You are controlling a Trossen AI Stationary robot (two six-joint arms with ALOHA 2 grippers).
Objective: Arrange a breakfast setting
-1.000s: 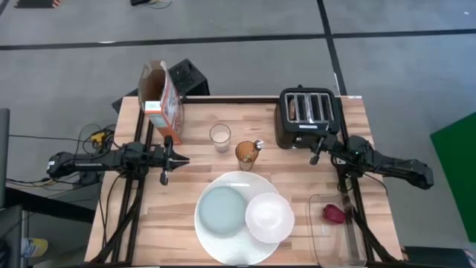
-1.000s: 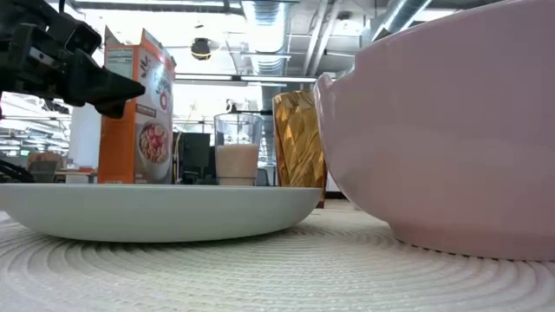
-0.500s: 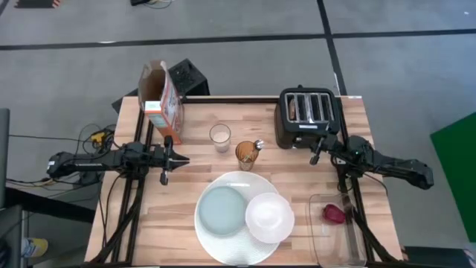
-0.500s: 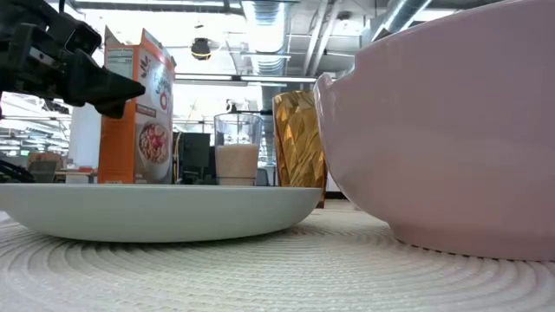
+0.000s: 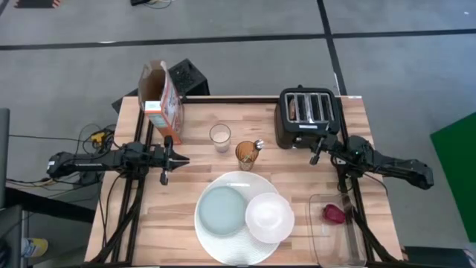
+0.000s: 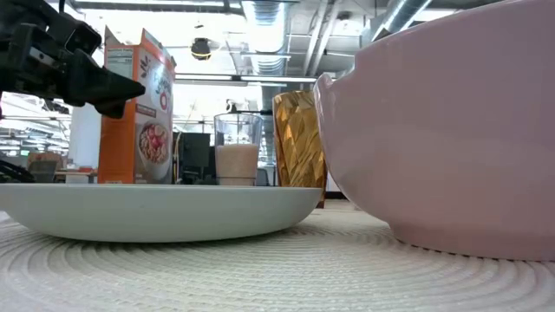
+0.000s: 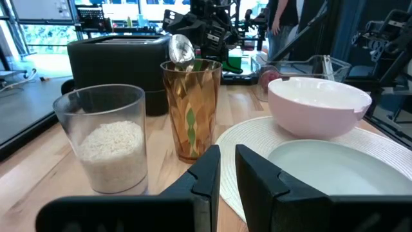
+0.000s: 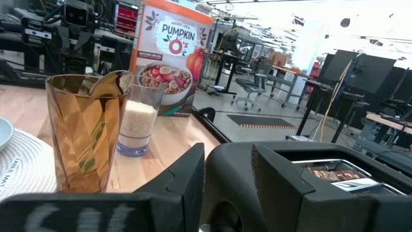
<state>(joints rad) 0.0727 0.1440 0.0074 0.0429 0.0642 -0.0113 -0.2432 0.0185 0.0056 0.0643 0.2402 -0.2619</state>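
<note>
A large round white woven placemat lies at the table's near middle, with a smaller pale grey-blue plate (image 5: pixel 222 209) and an empty pink bowl (image 5: pixel 269 217) resting on it. Behind them an amber glass (image 7: pixel 191 109) holds a metal spoon (image 7: pixel 181 48), bowl end up. Beside it is a clear glass of pale cereal (image 7: pixel 111 145). A brown toast slice (image 8: pixel 325 173) stands in the black toaster (image 5: pixel 308 115). Dark red fruit (image 5: pixel 334 214) lies in a clear tray. My left gripper (image 5: pixel 181 158) hovers shut at the left. My right gripper (image 5: pixel 315 154) hovers slightly open by the toaster.
An open orange cereal box (image 5: pixel 161 100) stands at the far left corner. The clear tray (image 5: pixel 338 231) sits at the near right edge. Bare wood (image 5: pixel 167 216) shows between my left gripper and the placemat.
</note>
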